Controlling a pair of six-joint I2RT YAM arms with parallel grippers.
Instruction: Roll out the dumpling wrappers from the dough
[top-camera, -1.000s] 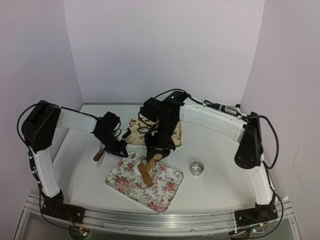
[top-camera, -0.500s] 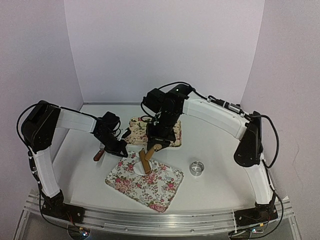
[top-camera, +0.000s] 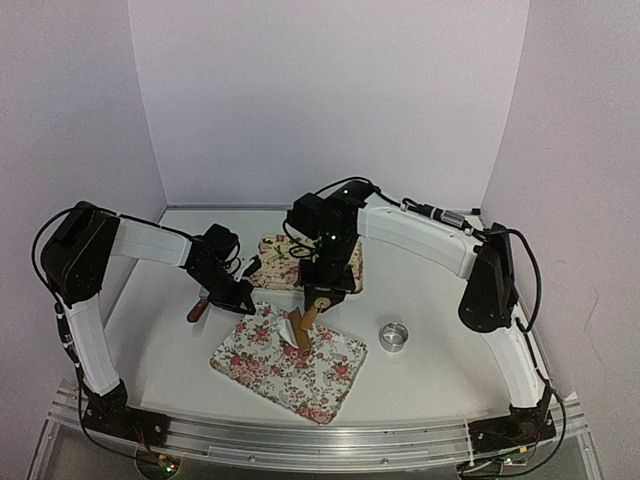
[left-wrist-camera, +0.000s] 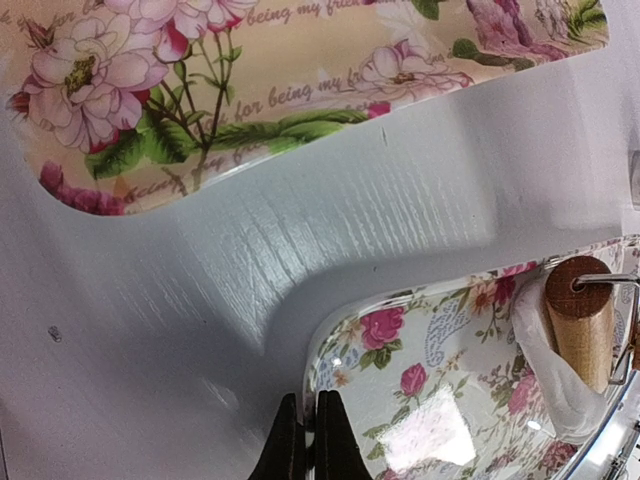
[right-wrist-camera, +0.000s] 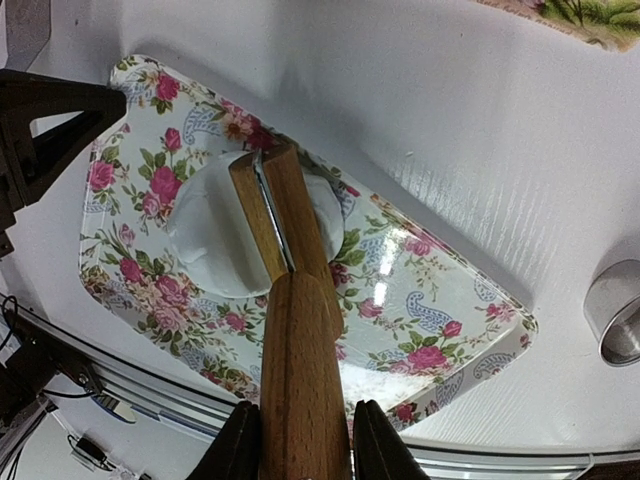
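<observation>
A flat white piece of dough (right-wrist-camera: 210, 235) lies on the near flowered tray (right-wrist-camera: 440, 300). My right gripper (right-wrist-camera: 298, 440) is shut on the handle of a wooden rolling pin (right-wrist-camera: 300, 370), and the pin's roller end rests on the dough. In the left wrist view the dough (left-wrist-camera: 545, 370) curls up against the roller (left-wrist-camera: 580, 320). In the top view the pin (top-camera: 303, 328) stands steeply tilted over the tray (top-camera: 320, 385). My left gripper (left-wrist-camera: 308, 440) is shut on the tray's far left corner rim, and it also shows in the top view (top-camera: 243, 297).
A second flowered tray (top-camera: 310, 262) lies behind the near one, under the right arm. A small shiny metal ring (top-camera: 393, 336) stands to the right of the near tray. A brown-handled tool (top-camera: 197, 308) lies on the table to the left of the left gripper.
The right gripper has rolled the pin over the dough at about the same tilt, moving slightly right. The dough now shows narrower, curled against the roller. The left gripper has stayed put.
</observation>
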